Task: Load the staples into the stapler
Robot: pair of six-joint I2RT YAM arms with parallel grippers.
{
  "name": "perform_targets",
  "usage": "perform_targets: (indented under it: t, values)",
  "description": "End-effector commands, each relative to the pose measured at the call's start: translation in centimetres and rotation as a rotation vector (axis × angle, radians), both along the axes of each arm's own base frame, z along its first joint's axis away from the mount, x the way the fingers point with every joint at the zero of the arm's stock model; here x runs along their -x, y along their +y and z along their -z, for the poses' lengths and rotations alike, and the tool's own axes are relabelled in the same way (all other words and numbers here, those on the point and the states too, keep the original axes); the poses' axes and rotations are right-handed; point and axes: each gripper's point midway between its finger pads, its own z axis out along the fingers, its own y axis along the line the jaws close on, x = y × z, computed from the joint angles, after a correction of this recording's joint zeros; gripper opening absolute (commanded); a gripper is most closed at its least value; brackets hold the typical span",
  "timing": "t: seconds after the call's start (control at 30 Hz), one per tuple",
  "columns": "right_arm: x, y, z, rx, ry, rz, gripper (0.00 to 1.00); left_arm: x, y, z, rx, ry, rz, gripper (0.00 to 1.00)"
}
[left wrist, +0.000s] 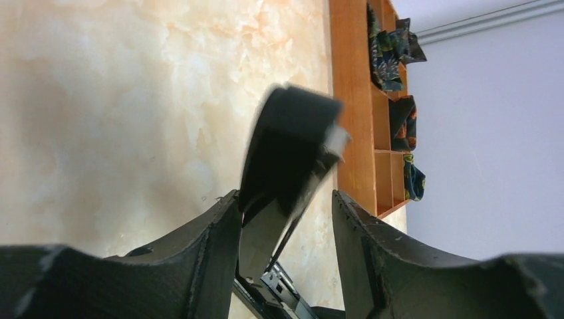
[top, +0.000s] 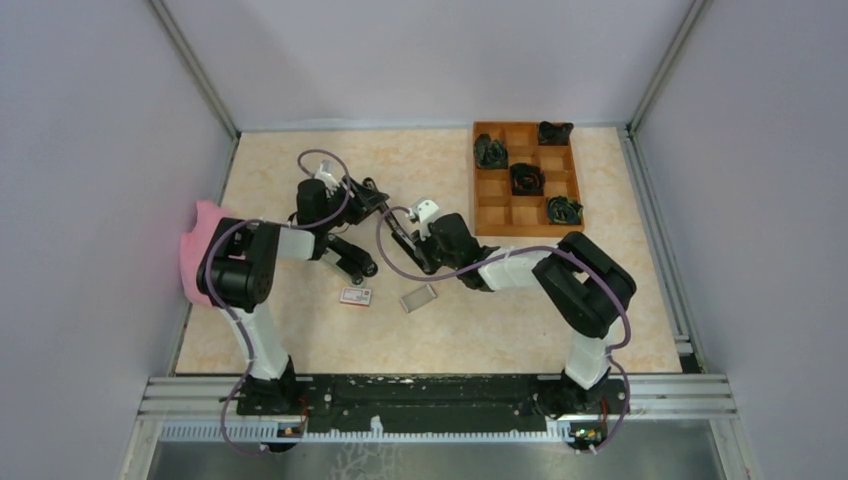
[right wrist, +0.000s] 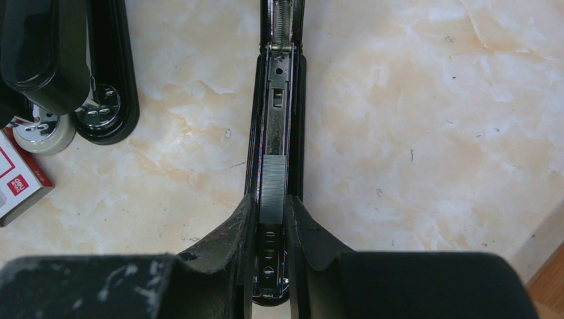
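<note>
The black stapler [top: 398,235] lies open mid-table. In the right wrist view its metal magazine [right wrist: 274,100] runs away from me with a silvery strip of staples [right wrist: 273,179] in the channel. My right gripper [right wrist: 271,199] is closed tight on either side of that strip's near end; it also shows in the top view [top: 420,262]. My left gripper [left wrist: 282,199] is open. The stapler's raised lid [left wrist: 286,153] leans on its left finger and stands clear of the right one. The white-and-red box [top: 355,296] and a grey tray [top: 419,298] lie nearer me.
A wooden divided organizer [top: 500,215] with dark bundles stands at the back right, also in the left wrist view [left wrist: 352,100]. A pink cloth [top: 195,250] lies at the left table edge. The left arm's links [right wrist: 66,66] and the box corner [right wrist: 13,186] sit left of the stapler.
</note>
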Motion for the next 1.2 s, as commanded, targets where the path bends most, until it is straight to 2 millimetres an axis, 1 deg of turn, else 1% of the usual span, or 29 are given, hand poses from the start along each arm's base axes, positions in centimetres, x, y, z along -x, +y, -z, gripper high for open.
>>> perform_targets:
  t: [0.0,0.27,0.37,0.5,0.6,0.77,0.8,0.93,1.17]
  values:
    - [1.4,1.4,1.2,0.005,0.018,-0.075,0.08,-0.7,0.6,-4.6,-0.063,-0.215,0.002,0.56]
    - [0.7,2.1,0.5,-0.01,-0.014,-0.085,0.08,0.2,0.7,-4.8,-0.221,-0.276,0.003,0.54]
    - [0.4,2.4,0.2,-0.017,-0.029,-0.091,0.08,0.8,0.6,-4.9,-0.284,-0.296,0.0,0.53]
    - [0.1,3.0,-0.1,-0.034,-0.048,-0.104,0.08,1.8,0.3,-5.5,-0.396,-0.345,-0.008,0.53]
    - [0.0,3.4,0.0,-0.049,-0.056,-0.115,0.08,2.6,-0.2,-5.7,-0.5,-0.376,-0.014,0.55]
    - [-0.1,4.0,0.1,-0.078,-0.075,-0.134,0.09,4.2,-1.8,-5.6,-0.654,-0.431,0.008,0.58]
    - [-0.1,4.1,0.1,-0.086,-0.08,-0.138,0.09,4.4,-1.7,-5.4,-0.677,-0.431,0.003,0.59]
    - [-0.1,4.4,0.2,-0.104,-0.091,-0.148,0.09,5.3,-2.2,-4.9,-0.736,-0.441,0.012,0.61]
    - [-0.1,4.5,0.5,-0.113,-0.099,-0.151,0.09,6.5,-2.9,-4.4,-0.811,-0.467,0.036,0.66]
